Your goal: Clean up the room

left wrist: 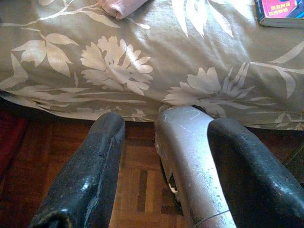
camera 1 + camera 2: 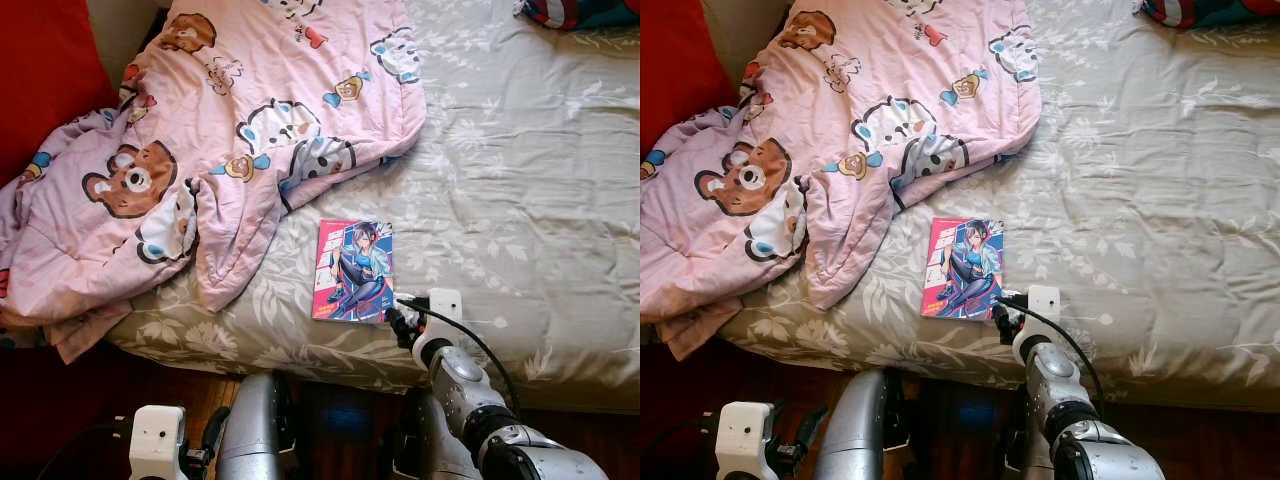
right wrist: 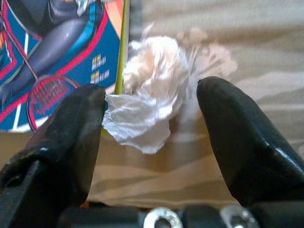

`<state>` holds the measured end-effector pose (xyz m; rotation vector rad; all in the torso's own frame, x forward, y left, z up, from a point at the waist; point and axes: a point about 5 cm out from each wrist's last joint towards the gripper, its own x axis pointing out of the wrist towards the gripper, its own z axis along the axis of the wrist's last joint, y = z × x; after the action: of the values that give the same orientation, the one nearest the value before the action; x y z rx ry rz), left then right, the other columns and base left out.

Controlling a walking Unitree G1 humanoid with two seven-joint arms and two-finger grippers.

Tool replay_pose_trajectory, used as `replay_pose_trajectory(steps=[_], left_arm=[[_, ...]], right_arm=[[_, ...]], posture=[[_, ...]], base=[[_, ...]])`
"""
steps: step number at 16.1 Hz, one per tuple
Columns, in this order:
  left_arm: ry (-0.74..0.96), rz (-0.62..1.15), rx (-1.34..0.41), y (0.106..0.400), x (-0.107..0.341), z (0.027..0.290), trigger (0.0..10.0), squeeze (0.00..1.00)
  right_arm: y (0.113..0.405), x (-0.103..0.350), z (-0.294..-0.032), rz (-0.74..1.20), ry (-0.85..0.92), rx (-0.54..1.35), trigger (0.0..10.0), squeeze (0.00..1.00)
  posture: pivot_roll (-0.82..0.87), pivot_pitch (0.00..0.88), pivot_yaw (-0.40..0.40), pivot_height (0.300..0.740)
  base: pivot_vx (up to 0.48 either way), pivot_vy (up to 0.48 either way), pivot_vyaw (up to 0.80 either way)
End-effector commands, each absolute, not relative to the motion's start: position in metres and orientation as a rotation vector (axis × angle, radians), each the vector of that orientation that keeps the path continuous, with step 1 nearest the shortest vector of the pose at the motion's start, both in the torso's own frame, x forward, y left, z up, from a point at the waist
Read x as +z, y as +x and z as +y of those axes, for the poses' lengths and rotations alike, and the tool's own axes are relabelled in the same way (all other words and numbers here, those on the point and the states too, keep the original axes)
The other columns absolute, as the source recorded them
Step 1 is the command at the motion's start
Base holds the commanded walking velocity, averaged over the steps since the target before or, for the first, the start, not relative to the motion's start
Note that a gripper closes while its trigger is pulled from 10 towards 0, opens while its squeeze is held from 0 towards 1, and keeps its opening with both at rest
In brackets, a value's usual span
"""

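Crinkled white plastic wad (image 3: 149, 97) sits between right end effector (image 3: 151, 124) fingers.

The bed cover (image 2: 520, 200) is looking like matt grey-green cloth with a pale leaf print, and the pink cartoon blanket (image 2: 200, 150) on it is showing soft, creased fabric. The comic book (image 2: 353, 270) is showing a glossy printed paper cover, while the crumpled wrapper (image 3: 147, 104) beside it is looking like thin, shiny, half-clear plastic film between the black fingers (image 3: 247, 142) of the right gripper (image 3: 151, 137), which are looking like slightly rough rubber or plastic with a dull shine. The floor (image 1: 137, 185) is showing dark polished parquet wood, and the robot's arm (image 1: 190, 161) is shining as scratched silver metal.
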<state>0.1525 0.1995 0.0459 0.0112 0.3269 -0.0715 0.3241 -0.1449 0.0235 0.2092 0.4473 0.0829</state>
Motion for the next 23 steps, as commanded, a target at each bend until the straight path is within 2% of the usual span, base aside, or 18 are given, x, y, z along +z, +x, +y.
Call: replay_pose_trajectory(steps=[1, 2, 3, 4, 9, 10, 11, 18, 19, 20, 23], left_arm=[[0.022, 0.37, -0.057, 0.143, 0.042, 0.203, 10.0, 0.0], [0.022, 0.372, -0.057, 0.142, 0.041, 0.203, 10.0, 0.0], [0.022, 0.373, -0.057, 0.142, 0.041, 0.203, 10.0, 0.0], [0.021, 0.375, -0.059, 0.143, 0.041, 0.203, 10.0, 0.0], [0.022, 0.383, -0.065, 0.142, 0.04, 0.202, 10.0, 0.0], [0.024, 0.383, -0.064, 0.142, 0.04, 0.202, 10.0, 0.0], [0.026, 0.382, -0.062, 0.141, 0.041, 0.202, 10.0, 0.0], [0.031, 0.395, -0.04, 0.134, 0.04, 0.205, 10.0, 0.0], [0.03, 0.394, -0.039, 0.134, 0.04, 0.205, 10.0, 0.0], [0.031, 0.395, -0.035, 0.133, 0.04, 0.205, 10.0, 0.0], [0.032, 0.399, -0.031, 0.132, 0.04, 0.206, 10.0, 0.0]], right_arm=[[0.32, 0.019, -0.143, 0.456, 0.227, 0.076, 10.0, 0.0], [0.32, 0.019, -0.142, 0.459, 0.222, 0.08, 3.4, 0.0], [0.32, 0.019, -0.142, 0.459, 0.221, 0.081, 0.6, 0.0], [0.319, 0.017, -0.143, 0.473, 0.215, 0.077, 0.0, 0.0], [0.312, 0.008, -0.141, 0.524, 0.194, 0.089, 0.0, 0.0], [0.311, 0.008, -0.14, 0.526, 0.194, 0.09, 4.0, 0.0], [0.311, 0.008, -0.14, 0.527, 0.192, 0.09, 10.0, 0.0], [0.313, 0.009, -0.143, 0.526, 0.181, 0.065, 10.0, 0.0], [0.313, 0.009, -0.143, 0.527, 0.179, 0.063, 4.7, 0.0], [0.312, 0.008, -0.145, 0.532, 0.176, 0.055, 0.0, 0.0], [0.31, 0.005, -0.148, 0.55, 0.167, 0.04, 0.0, 0.0]], posture=[[0.2, 0.36, 0.052, 0.62], [0.2, 0.36, 0.052, 0.62], [0.2, 0.36, 0.052, 0.62], [0.2, 0.359, 0.053, 0.62], [0.2, 0.36, 0.055, 0.62], [0.2, 0.36, 0.055, 0.62], [0.2, 0.363, 0.056, 0.62], [0.2, 0.363, 0.056, 0.62], [0.2, 0.363, 0.056, 0.62], [0.21, 0.365, 0.055, 0.62], [0.21, 0.367, 0.054, 0.62]], base=[[0.0, 0.0, 0.0], [0.0, 0.0, 0.0], [0.0, 0.0, 0.0], [0.0, 0.0, 0.0], [0.0, 0.0, 0.0], [0.0, 0.0, 0.0], [0.0, 0.0, 0.0], [0.0, 0.0, 0.0], [0.0, 0.0, 0.0], [0.0, 0.0, 0.0], [0.0, 0.0, 0.0]])
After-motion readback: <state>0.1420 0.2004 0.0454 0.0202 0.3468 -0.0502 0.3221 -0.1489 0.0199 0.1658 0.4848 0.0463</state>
